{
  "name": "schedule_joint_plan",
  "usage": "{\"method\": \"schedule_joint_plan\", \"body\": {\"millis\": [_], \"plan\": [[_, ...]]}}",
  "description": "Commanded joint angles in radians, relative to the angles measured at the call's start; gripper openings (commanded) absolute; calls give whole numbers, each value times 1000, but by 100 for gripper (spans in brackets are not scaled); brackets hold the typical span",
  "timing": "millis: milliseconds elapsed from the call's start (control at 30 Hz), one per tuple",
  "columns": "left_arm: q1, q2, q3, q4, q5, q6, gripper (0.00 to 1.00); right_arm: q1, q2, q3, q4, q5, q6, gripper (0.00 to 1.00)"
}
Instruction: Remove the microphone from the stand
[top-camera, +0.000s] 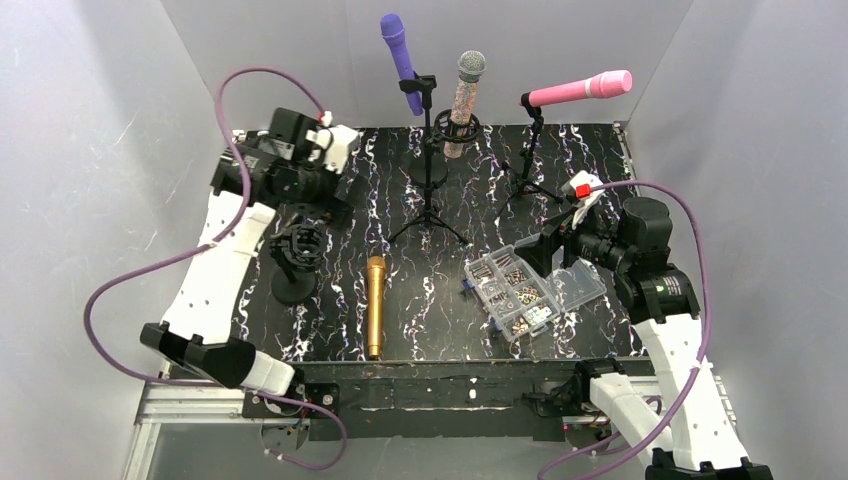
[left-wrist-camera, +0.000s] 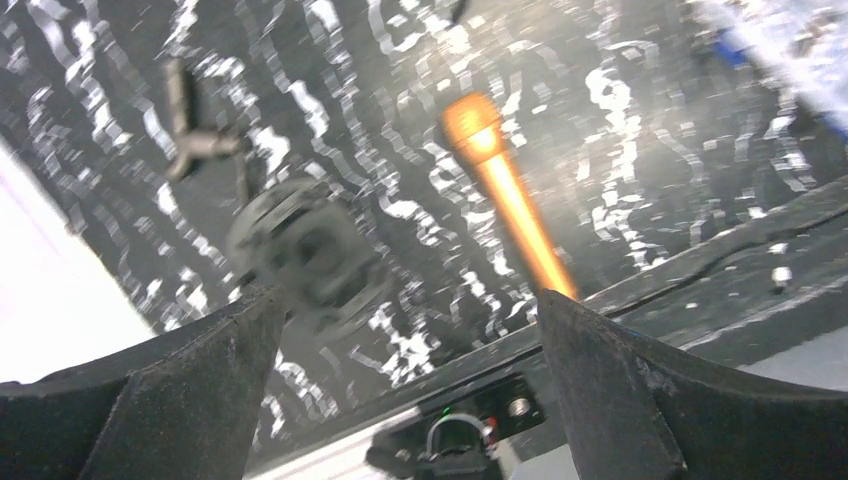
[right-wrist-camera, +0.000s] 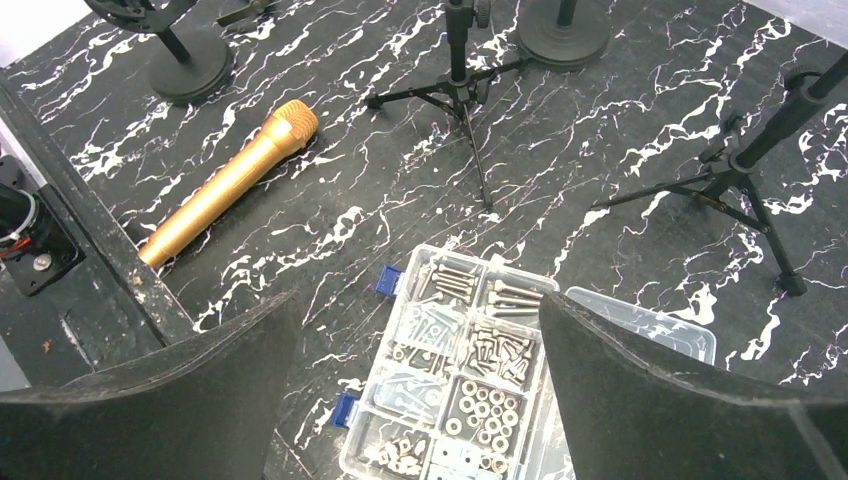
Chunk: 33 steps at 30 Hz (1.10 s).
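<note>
Three microphones sit on stands at the back: a purple one (top-camera: 397, 50) on a tripod stand (top-camera: 428, 170), a silver glitter one (top-camera: 465, 100) in a ring mount, and a pink one (top-camera: 580, 88) on a tripod (top-camera: 527, 160). A gold microphone (top-camera: 375, 305) lies flat on the table; it also shows in the left wrist view (left-wrist-camera: 505, 190) and the right wrist view (right-wrist-camera: 225, 185). My left gripper (top-camera: 325, 200) is open and empty (left-wrist-camera: 410, 330) above the empty round-base stand (top-camera: 297, 262). My right gripper (top-camera: 545, 250) is open and empty (right-wrist-camera: 420, 340) over the screw box.
A clear plastic box of screws and washers (top-camera: 512, 290) lies open at the front right, under my right gripper (right-wrist-camera: 470, 370). Tripod legs (right-wrist-camera: 460, 80) spread over the mat's middle. White walls enclose the table. The left wrist view is blurred.
</note>
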Motion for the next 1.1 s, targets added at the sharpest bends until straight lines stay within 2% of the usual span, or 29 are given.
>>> {"method": "schedule_joint_plan", "body": {"millis": [0, 233, 533, 1067], "plan": [[113, 4, 26, -241, -71, 173, 98, -5, -10, -8, 38, -10, -7, 96], [219, 64, 22, -268, -54, 207, 98, -5, -7, -22, 50, -20, -1, 97], [256, 124, -49, -180, -102, 193, 98, -5, -36, -38, 42, -18, 0, 97], [326, 187, -188, -107, -106, 217, 88, -5, -31, -39, 47, -24, 4, 97]]}}
